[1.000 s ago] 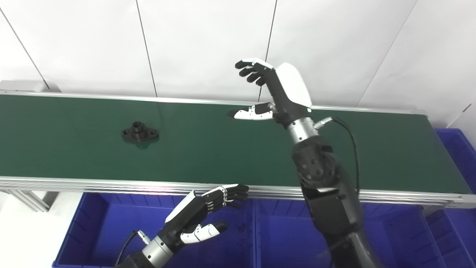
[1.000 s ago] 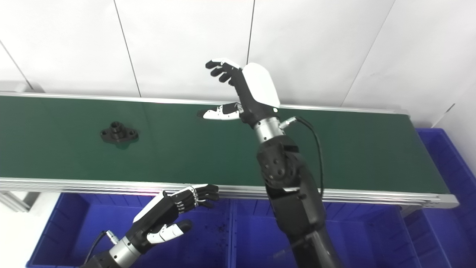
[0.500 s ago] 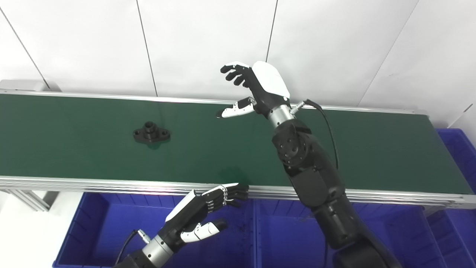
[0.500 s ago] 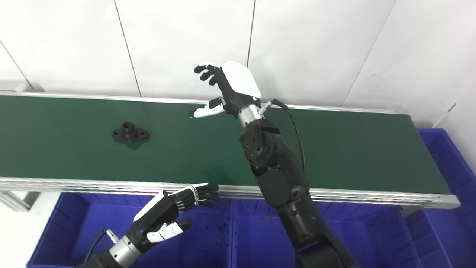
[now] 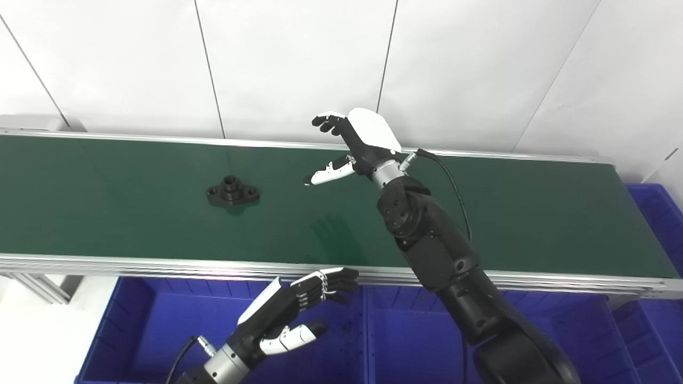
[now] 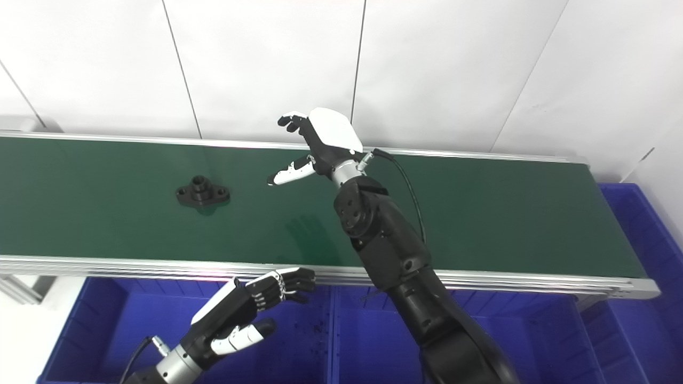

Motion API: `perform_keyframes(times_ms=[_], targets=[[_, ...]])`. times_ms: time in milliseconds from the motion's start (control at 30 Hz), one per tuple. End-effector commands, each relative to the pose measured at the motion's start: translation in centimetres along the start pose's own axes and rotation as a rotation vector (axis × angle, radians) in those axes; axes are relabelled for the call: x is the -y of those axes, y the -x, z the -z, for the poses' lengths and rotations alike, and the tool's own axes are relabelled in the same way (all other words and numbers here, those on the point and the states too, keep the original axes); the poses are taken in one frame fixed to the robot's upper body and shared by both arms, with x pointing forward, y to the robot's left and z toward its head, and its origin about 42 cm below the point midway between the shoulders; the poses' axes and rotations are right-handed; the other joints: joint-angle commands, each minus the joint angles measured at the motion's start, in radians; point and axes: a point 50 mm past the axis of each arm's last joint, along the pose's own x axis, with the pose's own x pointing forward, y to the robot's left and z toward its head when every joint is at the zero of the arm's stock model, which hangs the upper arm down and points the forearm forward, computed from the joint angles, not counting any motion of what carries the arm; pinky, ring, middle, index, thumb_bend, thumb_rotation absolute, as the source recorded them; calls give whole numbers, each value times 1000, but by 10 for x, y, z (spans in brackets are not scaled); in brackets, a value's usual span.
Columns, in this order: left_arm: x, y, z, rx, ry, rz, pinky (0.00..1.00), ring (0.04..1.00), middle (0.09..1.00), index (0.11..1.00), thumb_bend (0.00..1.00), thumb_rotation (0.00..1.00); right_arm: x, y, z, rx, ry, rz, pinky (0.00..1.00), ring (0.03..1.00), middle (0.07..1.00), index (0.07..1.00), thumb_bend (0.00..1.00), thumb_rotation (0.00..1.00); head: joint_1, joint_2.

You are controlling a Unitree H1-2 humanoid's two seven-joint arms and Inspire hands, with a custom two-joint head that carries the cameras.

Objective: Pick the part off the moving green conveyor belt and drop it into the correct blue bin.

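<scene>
One black part (image 5: 233, 190) lies flat on the green conveyor belt (image 5: 533, 213), left of centre, roughly mid-width betw. the far and near rails. It's a small flange: oval/diamond base plate w/ a hole at each end and a short round boss standing up from the middle. Matte black, w/ a faint reflection on the belt just under it. Nothing touches it.

Right hand (image 5: 356, 144) hangs above the belt near its far edge, to the right of the part and well apart from it. Palm faces left, white back shell up; fingers (image 5: 325, 121) are spread apart from the thumb and hold nothing. Its shadow falls on the belt below, nearer the front rail.

Left hand (image 5: 291, 314) is low, in front of the belt's near aluminium rail, over the blue bins. Fingers slightly curled but apart from the thumb, nothing held.

Blue bins sit below the belt's front edge: left bin (image 5: 155, 330) under the left hand, and middle bin (image 5: 405, 341) beside it, partly hidden by the right arm. Both show dark specks on the floor near the shared divider; no parts visible in the portions seen. Another blue bin (image 5: 659, 213) sits at the belt's right end; its contents can't be told from here. White panelled wall (image 5: 293, 64) behind the belt.
</scene>
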Motion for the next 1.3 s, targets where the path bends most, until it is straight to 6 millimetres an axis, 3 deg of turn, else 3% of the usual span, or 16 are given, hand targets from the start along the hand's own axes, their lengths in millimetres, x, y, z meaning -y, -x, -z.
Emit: perform_keyframes(times_ms=[0,500,900,1067,1200,1267], targets=[[-2,-2,-11,44,-23,-2,761,825,846,838,414,741,16,-14,-28,111,22,58,768,846,861,836,872,336,3,2],[1,6,-14,44,-6,-13,766,829,851,842,411,717,-16,-31,-42,128,80,-38,821,908,888,889,866,420,4,8],[3,12,-18,42,-12,-11,765,828,847,842,402,707,-29,-38,-48,147,90,-60,864,921,894,892,856,435,18,17],[6,14,-22,42,-14,-14,764,824,842,838,402,696,-35,-40,-48,127,119,-64,800,886,884,881,862,449,34,20],[8,16,-25,48,-10,-15,759,818,837,832,400,664,-42,-41,-44,115,126,-70,758,840,854,858,882,392,46,23],[11,17,-28,68,2,-16,754,813,831,827,397,643,-50,-40,-43,100,125,-74,726,780,797,818,880,357,51,25]])
